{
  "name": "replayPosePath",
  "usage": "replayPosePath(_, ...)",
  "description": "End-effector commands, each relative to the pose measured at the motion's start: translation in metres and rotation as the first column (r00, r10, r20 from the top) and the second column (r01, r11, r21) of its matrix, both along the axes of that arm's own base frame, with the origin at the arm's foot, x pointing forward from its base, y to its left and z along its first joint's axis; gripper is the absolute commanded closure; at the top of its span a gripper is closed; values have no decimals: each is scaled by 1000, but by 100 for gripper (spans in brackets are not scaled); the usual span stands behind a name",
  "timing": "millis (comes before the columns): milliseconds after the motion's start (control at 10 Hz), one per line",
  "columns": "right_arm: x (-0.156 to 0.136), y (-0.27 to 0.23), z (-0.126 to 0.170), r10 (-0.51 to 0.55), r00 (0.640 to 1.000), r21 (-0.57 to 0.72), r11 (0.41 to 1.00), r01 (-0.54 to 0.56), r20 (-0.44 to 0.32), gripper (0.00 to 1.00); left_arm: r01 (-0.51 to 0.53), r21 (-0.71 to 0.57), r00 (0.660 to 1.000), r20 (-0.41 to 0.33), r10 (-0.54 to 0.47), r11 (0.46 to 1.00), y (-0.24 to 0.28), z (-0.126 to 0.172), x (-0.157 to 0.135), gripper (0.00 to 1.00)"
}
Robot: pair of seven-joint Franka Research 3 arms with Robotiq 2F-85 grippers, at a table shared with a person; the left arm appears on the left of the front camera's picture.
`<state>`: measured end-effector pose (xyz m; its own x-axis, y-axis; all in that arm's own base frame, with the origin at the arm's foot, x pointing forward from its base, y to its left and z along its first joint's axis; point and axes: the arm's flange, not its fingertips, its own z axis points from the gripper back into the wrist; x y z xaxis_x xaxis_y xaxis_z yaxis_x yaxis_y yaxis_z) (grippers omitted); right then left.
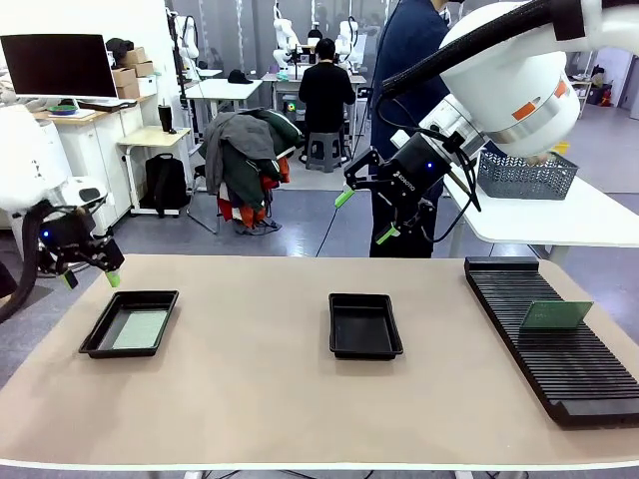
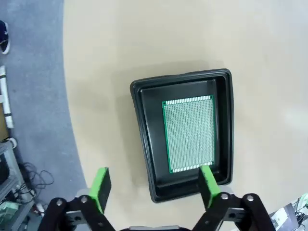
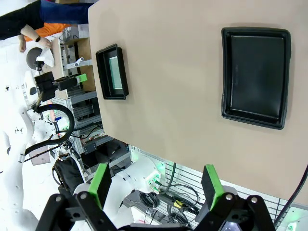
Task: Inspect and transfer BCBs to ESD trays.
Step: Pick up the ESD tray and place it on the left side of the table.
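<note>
With one board flat in the left tray and the left hand and right hand apart and empty, grip the upright board in the rack by its edges, lift straight, and lay it in the middle tray.

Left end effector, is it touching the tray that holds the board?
Apart. Front view: the left end effector hangs above the table, visibly clear of the tray.

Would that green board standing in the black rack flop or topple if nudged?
Probably stiff: the circuit board holds a flat, straight edge. Likely light, being so thin. Standing on edge in the slotted rack, it might tip if pushed.
</note>
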<state>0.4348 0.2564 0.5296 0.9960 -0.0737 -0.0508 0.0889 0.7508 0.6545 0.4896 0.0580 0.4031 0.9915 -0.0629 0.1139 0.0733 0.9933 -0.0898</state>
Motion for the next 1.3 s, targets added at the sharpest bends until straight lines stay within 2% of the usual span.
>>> replayPosePath(0, 3, 2, 0, -9, 1000, -10, 1000, 9, 4, 0, 21, 64, 999, -45, -19, 998, -17, 24, 0, 0)
replayPosePath(400, 3, 2, 0, -9, 1000, -10, 1000, 9, 4, 0, 43, 108, 997, -66, -35, 993, -34, 58, 2, 0)
replayPosePath(600, 3, 2, 0, -9, 1000, -10, 1000, 9, 4, 0, 19, 131, 997, -71, -10, 991, -36, 72, 0, 0)
replayPosePath(700, 3, 2, 0, -9, 1000, -10, 1000, 9, 4, 0, 56, 85, 997, -49, -52, 995, -33, 60, 3, 0)
replayPosePath(1200, 3, 2, 0, -9, 1000, -10, 1000, 9, 4, 0, 56, 85, 997, -49, -52, 995, -33, 60, 3, 0)
